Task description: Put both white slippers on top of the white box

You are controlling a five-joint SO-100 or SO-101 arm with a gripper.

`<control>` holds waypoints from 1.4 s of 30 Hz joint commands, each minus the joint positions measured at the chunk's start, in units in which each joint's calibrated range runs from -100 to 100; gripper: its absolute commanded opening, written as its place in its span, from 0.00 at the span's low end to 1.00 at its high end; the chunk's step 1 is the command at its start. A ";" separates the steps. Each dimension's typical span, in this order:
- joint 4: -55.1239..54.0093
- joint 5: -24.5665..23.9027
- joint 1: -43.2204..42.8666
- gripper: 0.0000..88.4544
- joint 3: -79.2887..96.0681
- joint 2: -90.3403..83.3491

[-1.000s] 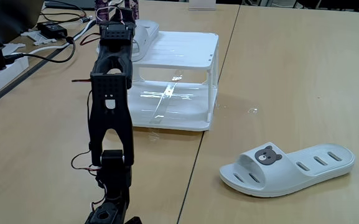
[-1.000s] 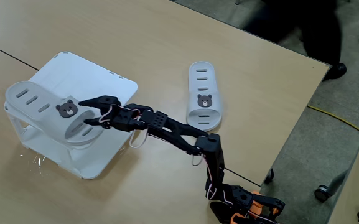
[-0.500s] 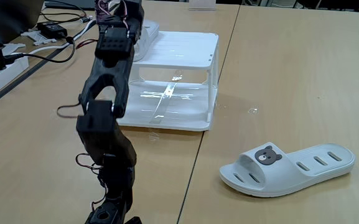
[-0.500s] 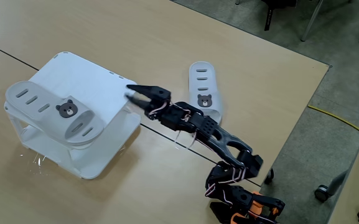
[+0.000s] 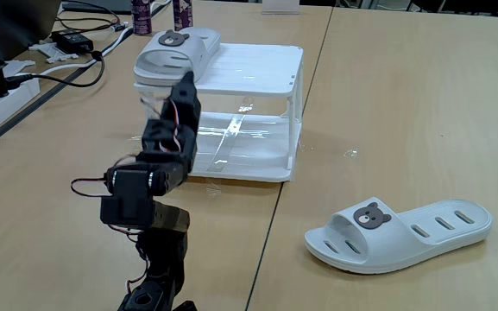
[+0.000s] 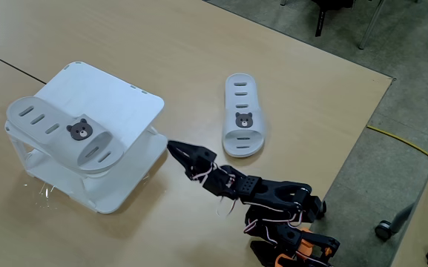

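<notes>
White slipper's holes visible above.

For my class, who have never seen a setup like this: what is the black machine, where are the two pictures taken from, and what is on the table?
The black machine is a small robot arm; its tip is a two-finger pincer, closed and holding nothing. One fixed view looks across the wooden table from low beside the arm, the other looks down from high up. On the table stands a white two-tier rack with one white bear-badge slipper on top. The second slipper lies on the table, apart from the rack. Cables lie at the table's far edge.
</notes>
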 commanded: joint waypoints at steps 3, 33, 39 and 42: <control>-18.23 0.42 0.88 0.01 8.34 14.84; -46.45 0.42 45.53 0.01 -0.05 64.32; -45.76 0.42 45.53 0.14 -4.92 68.27; -45.76 0.42 45.61 0.15 -9.34 70.38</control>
